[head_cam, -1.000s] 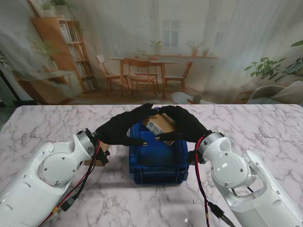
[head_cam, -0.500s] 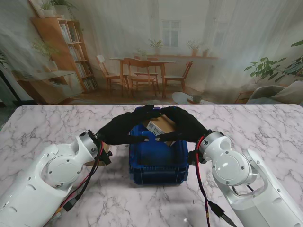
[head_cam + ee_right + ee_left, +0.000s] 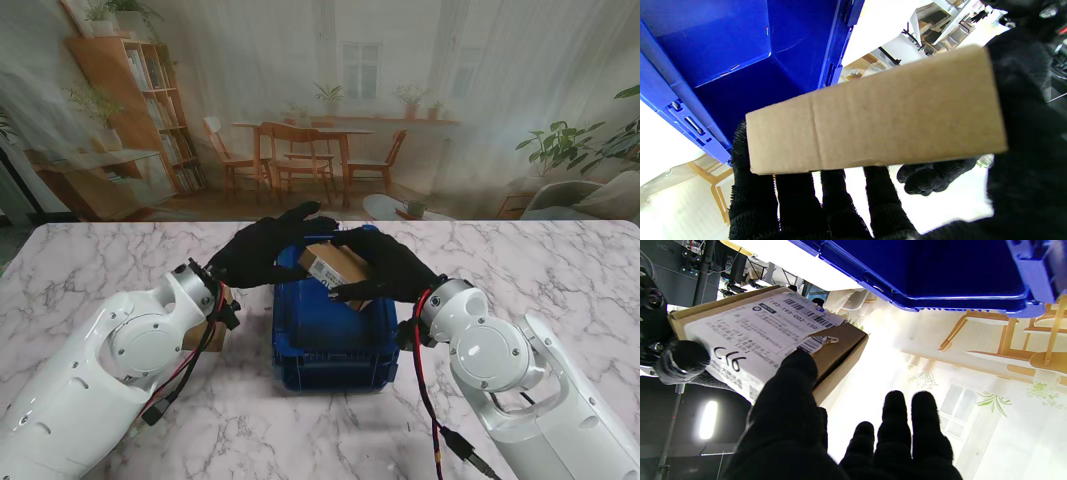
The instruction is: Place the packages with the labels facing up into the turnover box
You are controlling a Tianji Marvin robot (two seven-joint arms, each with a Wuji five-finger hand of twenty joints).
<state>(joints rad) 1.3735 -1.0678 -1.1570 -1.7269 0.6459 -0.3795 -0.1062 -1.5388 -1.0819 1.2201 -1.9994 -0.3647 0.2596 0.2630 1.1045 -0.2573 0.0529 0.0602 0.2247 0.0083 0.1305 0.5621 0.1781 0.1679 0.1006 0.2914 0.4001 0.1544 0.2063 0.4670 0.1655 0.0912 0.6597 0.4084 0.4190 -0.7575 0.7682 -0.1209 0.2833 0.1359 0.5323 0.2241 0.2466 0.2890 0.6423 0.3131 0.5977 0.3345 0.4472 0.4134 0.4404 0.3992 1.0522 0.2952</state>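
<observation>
While the right hand [image 3: 385,268] clasps the package [image 3: 335,265] with its label facing sideways over the turnover box [image 3: 335,345], its fingers hide the package's near edge. The left hand [image 3: 262,250] holds nothing, fingers spread. A second carton [image 3: 208,335] sits mostly hidden behind the left wrist.

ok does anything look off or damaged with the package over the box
Only small things. The package is tilted rather than level above the blue turnover box, held by the right hand. Its white label faces sideways, and one edge is torn and curling near the barcode. The left hand has only its thumb on it.
</observation>
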